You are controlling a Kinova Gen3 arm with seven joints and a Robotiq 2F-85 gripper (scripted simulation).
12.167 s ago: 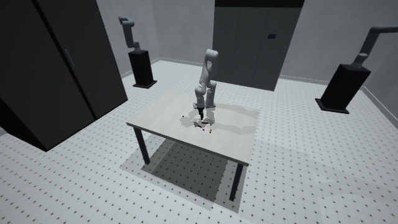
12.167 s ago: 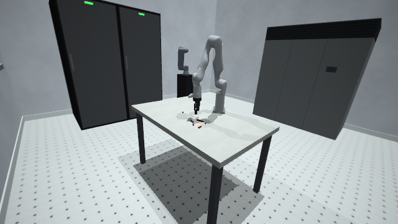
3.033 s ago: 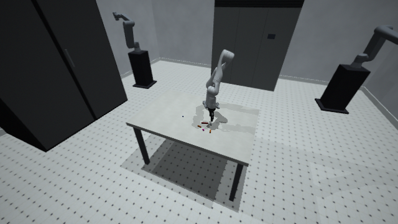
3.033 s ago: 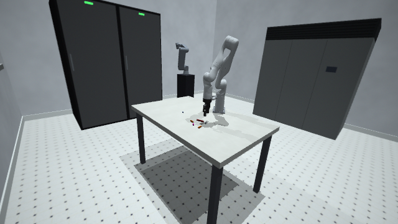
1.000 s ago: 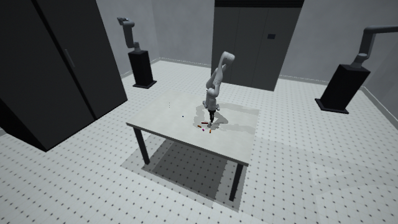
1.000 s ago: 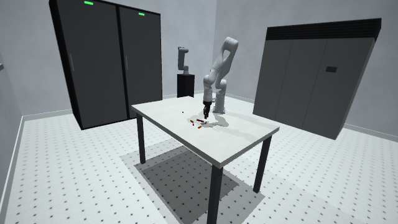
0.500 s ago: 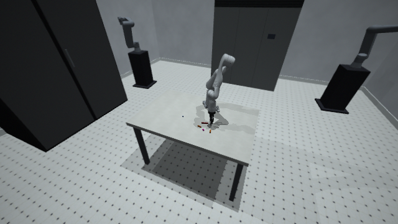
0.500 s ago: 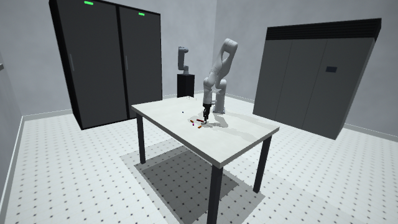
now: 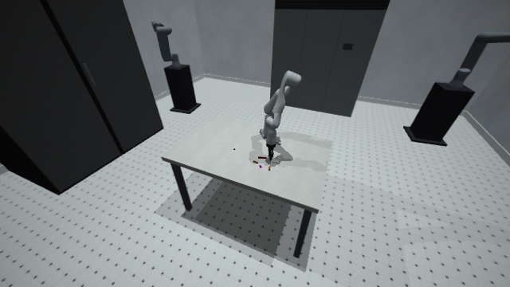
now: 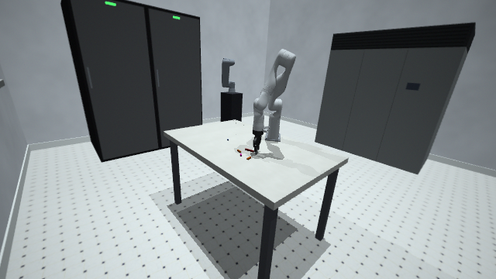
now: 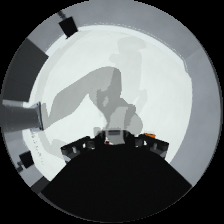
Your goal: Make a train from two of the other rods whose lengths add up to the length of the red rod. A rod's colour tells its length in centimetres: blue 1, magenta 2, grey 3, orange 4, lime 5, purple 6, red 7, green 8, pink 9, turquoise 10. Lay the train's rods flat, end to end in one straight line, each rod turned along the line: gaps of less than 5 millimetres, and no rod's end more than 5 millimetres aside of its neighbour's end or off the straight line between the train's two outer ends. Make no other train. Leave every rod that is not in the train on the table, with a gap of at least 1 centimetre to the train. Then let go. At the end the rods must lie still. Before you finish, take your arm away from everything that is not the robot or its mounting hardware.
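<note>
Several small rods lie near the middle of the white table. The red rod (image 9: 262,157) lies just left of my gripper (image 9: 270,160). One orange rod (image 9: 255,161) lies left of it, and another orange rod (image 9: 269,168) lies in front of the gripper. A magenta rod (image 9: 260,167) lies between them. A blue rod (image 9: 234,149) lies apart at the left. My gripper points straight down, close to the table, with its fingers half open. In the wrist view a small greyish thing (image 11: 114,134) shows between the fingers, and an orange rod (image 11: 150,135) shows at the right.
The arm's base (image 10: 272,132) stands on the table's far side. Dark cabinets (image 10: 132,74) and two other arms on black pedestals (image 9: 182,85) stand around the room, well away from the table.
</note>
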